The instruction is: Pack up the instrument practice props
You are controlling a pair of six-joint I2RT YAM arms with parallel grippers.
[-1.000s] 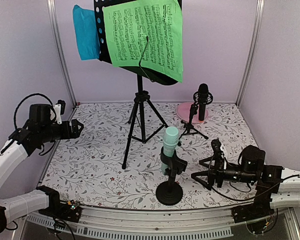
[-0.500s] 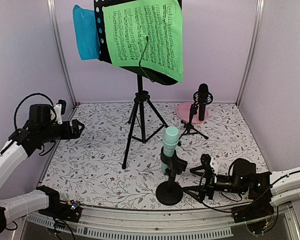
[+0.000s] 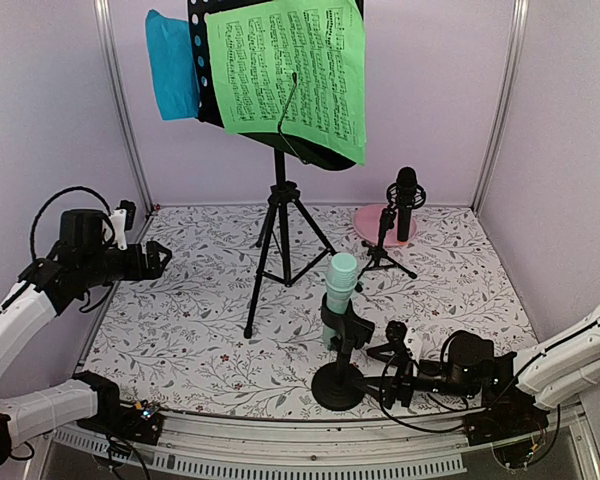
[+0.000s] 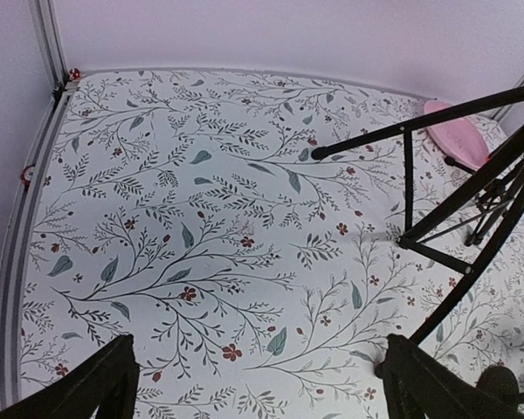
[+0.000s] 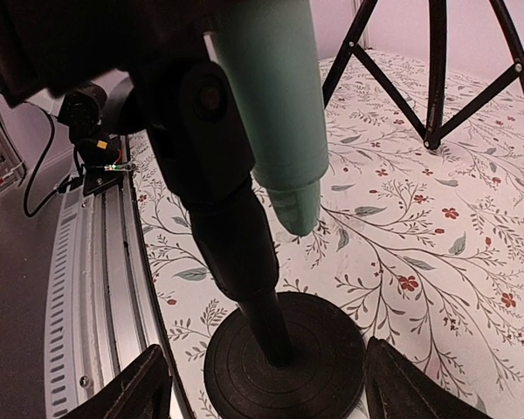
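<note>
We see the right gripper [image 5: 266,388] with its jaws spread wide, one finger on either side of the round foot of the near mic support [image 5: 244,227], low over the table [image 3: 180,320] - whether the fingers touch that foot we cannot tell. The mint-green microphone [image 5: 275,105] sits clamped in this support, tilted, its narrow end hanging down just above the foot. The support stands near the front edge, right of centre.

The left gripper [image 4: 262,388] is also released, with nothing between its fingers; it hangs above the floral cloth at the left side, well apart from every prop.

Further out, the sheet-music rack [image 3: 205,60] stands upright on its tripod legs [image 3: 280,240] at mid-table. The green sheet [image 3: 290,75] covers most of its face and the blue sheet [image 3: 170,65] pokes out past its left edge. Toward the back right, the black microphone [image 3: 406,205] is held upright in the small tripod support [image 3: 385,250] - just beside it, or perhaps partly under it, lies the pink plate [image 3: 372,222]
</note>
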